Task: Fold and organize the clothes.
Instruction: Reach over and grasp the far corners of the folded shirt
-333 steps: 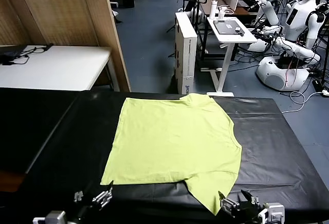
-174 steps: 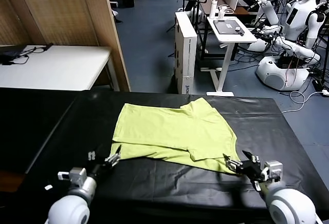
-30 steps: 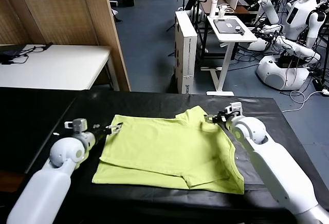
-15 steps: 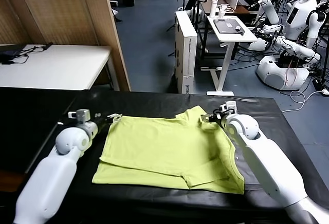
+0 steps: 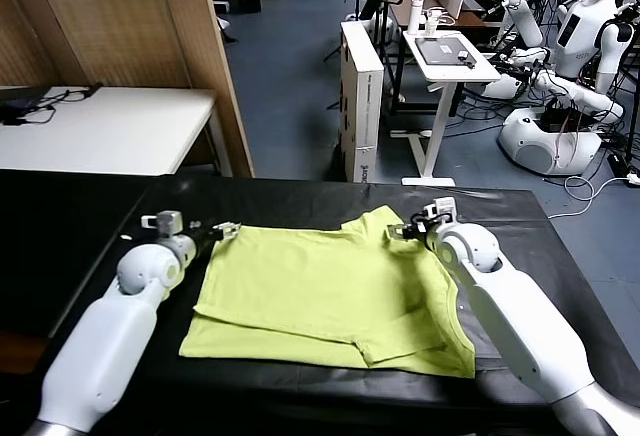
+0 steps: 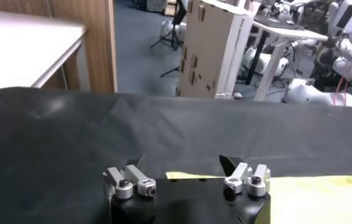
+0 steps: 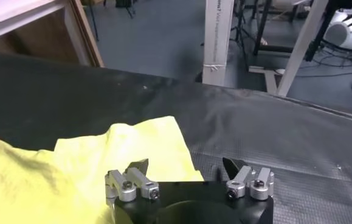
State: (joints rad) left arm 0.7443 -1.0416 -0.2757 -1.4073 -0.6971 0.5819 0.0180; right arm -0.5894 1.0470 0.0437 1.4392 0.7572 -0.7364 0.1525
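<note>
Change: both arms have eased slightly inward since half a second ago, the grippers still close to the shirt's far corners; the lime T-shirt (image 5: 330, 296) lies folded as it did then
Surface: black cloth-covered table (image 5: 90, 226), faintly wrinkled; its far edge runs across both wrist views
Room: wooden partition (image 5: 110, 26) and a white table (image 5: 110, 131) behind on the left; a tall cardboard box (image 5: 362, 96), a white standing desk (image 5: 450, 61) and white robots (image 5: 570, 66) behind on the right; blue-grey floor
Left gripper (image 5: 222, 229): jaws spread wide and empty, hovering just beside the shirt's far left corner; in the left wrist view (image 6: 186, 173) a thin strip of yellow cloth shows between the fingers, and a larger patch at the lower right
Right gripper (image 5: 400, 232): jaws wide apart, holding nothing, over the far right corner by the sleeve; the right wrist view (image 7: 186, 172) shows a yellow flap beneath and between the fingers
T-shirt, place: middle of the table, between the two grippers
T-shirt, look: plain lime yellow-green; near half doubled over the far half, lower layer showing along the near edge; sleeve folded in at the right; soft creases
</note>
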